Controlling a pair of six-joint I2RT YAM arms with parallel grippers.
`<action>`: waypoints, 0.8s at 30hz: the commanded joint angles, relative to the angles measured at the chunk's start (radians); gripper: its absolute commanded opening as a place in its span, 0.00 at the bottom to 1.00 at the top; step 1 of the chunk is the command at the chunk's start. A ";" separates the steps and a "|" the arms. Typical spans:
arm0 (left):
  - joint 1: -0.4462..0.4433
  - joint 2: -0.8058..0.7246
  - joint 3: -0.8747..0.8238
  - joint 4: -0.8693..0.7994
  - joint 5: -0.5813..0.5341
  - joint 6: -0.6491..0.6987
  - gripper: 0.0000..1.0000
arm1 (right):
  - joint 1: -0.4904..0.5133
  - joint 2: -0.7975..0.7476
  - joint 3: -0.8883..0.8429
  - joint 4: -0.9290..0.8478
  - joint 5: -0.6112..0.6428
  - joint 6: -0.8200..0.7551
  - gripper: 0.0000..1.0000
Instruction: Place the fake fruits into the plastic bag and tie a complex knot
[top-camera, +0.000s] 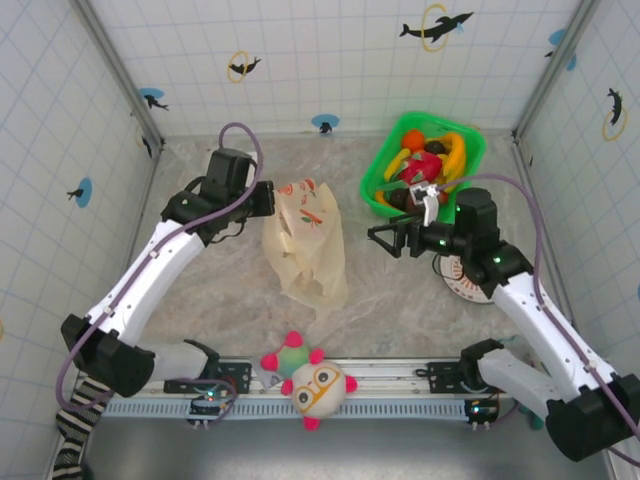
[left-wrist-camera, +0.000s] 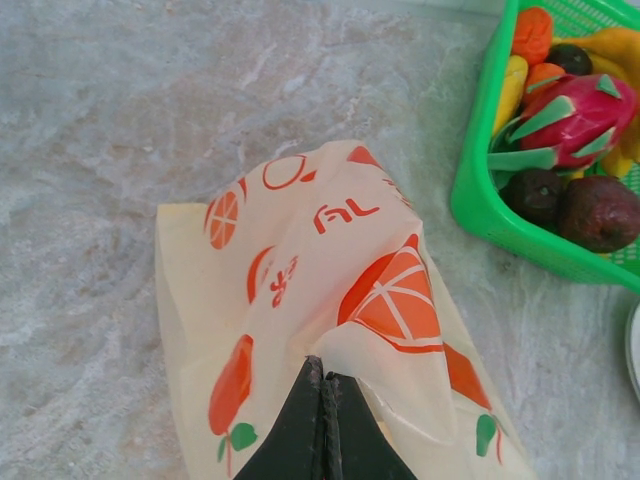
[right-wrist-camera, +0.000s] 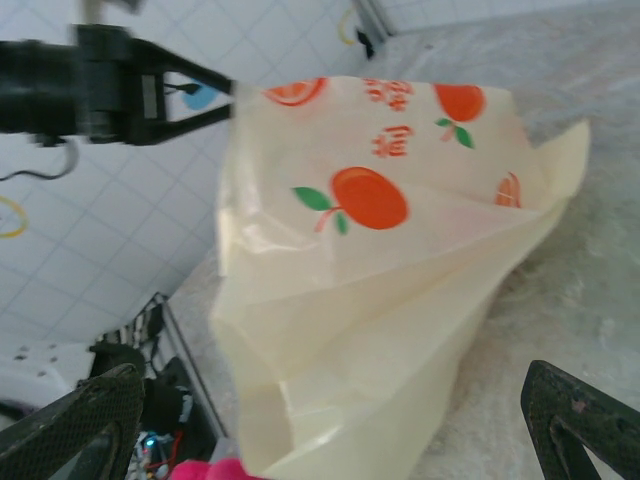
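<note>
1. Left gripper (top-camera: 266, 198): my jaws are pressed together on the upper edge of the plastic bag (top-camera: 305, 245). The left wrist view shows the two black fingertips meeting with a fold of the cream film pinched between them. I hold that edge raised off the table (top-camera: 200, 300).

2. Plastic bag: it hangs from my left grip at the middle of the table, and its lower part lies slack on the surface. It looks flat and limp, so I judge it to be empty. Handle strips: untied, and no knot is formed.

3. Printing on the bag: orange slices, whole oranges with green leaves, and short groups of red characters (left-wrist-camera: 345, 212). I cannot read the characters as words. No brand name can be made out.

4. Right gripper (top-camera: 385, 240): my jaws stand at full spread and hold nothing. They are just to the right of the bag and face it.

5. Fake fruits (top-camera: 425, 165): all those visible lie in the green basket (top-camera: 372, 180) at the far right, well apart from the bag.

6. Status, as judged: filling has not started. Remaining work: open the bag mouth, transfer each fruit, then tie the handles.
</note>
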 joint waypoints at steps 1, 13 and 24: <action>-0.003 -0.026 -0.021 -0.028 0.036 -0.028 0.00 | 0.025 0.076 -0.016 0.006 0.150 0.012 1.00; -0.024 -0.041 -0.037 -0.059 0.012 -0.042 0.00 | 0.142 0.325 -0.029 0.277 0.266 0.091 0.98; -0.035 -0.030 -0.032 -0.066 0.003 -0.040 0.00 | 0.202 0.567 0.062 0.396 0.249 0.133 0.93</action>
